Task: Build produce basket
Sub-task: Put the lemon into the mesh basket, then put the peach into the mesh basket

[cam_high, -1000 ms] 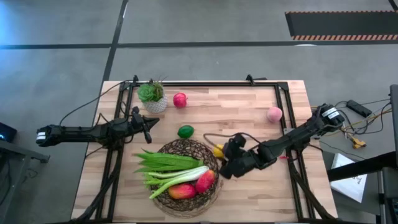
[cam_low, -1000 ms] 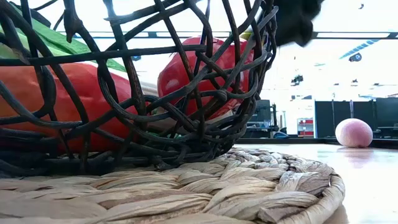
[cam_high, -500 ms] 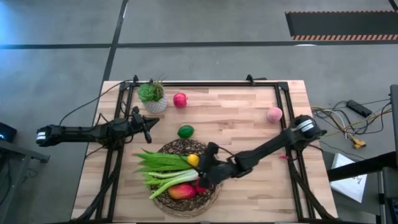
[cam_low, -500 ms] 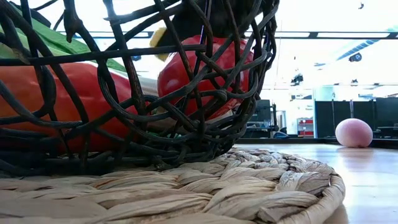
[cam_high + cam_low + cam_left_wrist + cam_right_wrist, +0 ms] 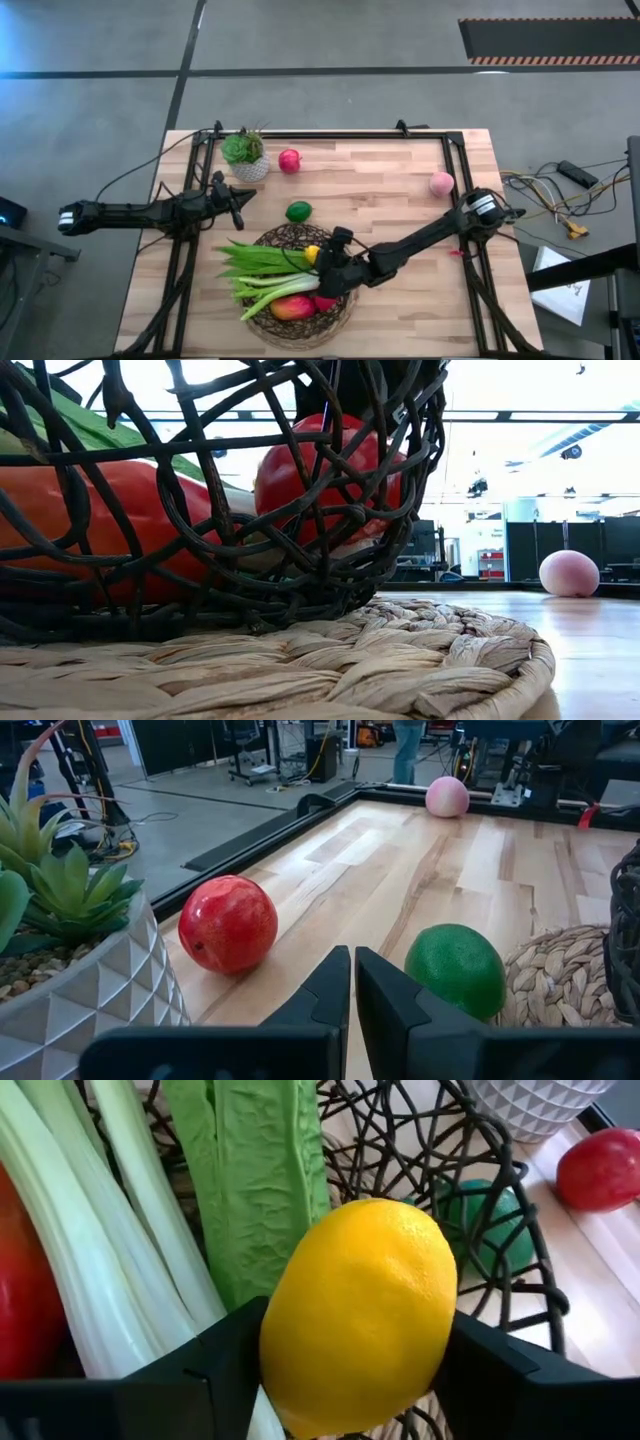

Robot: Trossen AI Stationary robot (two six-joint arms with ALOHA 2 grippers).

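The dark wicker basket [image 5: 290, 229] sits on a woven mat [image 5: 400, 660] near the table's front. It holds a leafy green bunch [image 5: 265, 260], a white-green leek [image 5: 285, 283] and a red-orange fruit [image 5: 292, 308]. My right gripper [image 5: 316, 260] reaches over the basket from the right, letting go of the yellow lemon [image 5: 360, 1310]. On the bare table lie the lime [image 5: 298, 211], the red apple [image 5: 289, 160] and the pink peach [image 5: 441, 183]. My left gripper [image 5: 238, 197] waits shut at the table's left, short of the lime [image 5: 455, 970]. My right gripper is opening, with the lemon still between its two fingers, one on each of two opposite sides [image 5: 275, 1350]. The fingers slant down from the table's right. The lemon sits just over the leafy bunch [image 5: 250, 1190] inside the basket; whether it rests on the produce I cannot tell.
A green plant in a white pot [image 5: 246, 155] stands at the far left corner, close to the apple. A black frame [image 5: 330, 135] runs along the table's edges. Bare wood lies between the basket and the peach.
My right gripper has carried the lemon from beside the basket's right rim toward the table's left, out over the basket, sinking a little and rolling as it went. In the last half second it has hardly moved.
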